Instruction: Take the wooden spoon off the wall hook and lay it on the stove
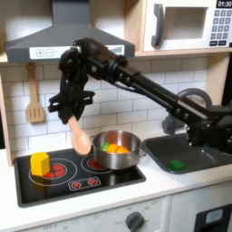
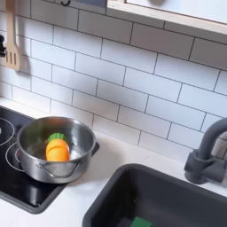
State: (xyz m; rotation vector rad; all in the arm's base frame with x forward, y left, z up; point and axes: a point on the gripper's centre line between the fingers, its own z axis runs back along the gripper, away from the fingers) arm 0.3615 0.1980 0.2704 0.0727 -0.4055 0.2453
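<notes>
In the first exterior view my gripper (image 1: 72, 117) hangs over the stove (image 1: 63, 186), shut on the handle of the wooden spoon (image 1: 81, 139). The spoon points down, its oval bowl hovering just above the black cooktop between the two red burners, close to the left side of the pot (image 1: 119, 150). The upper part of the handle is hidden between my fingers. The second exterior view has a corner of the stove (image 2: 19, 186) at its lower left.
A slotted wooden spatula (image 1: 34, 94) (image 2: 11, 46) hangs on the tiled wall. The steel pot (image 2: 55, 142) holds an orange carrot (image 2: 57, 149). A yellow block (image 1: 40, 163) sits on the left burner. The sink (image 1: 186, 156) (image 2: 168, 197) and faucet (image 2: 208, 152) lie to the right.
</notes>
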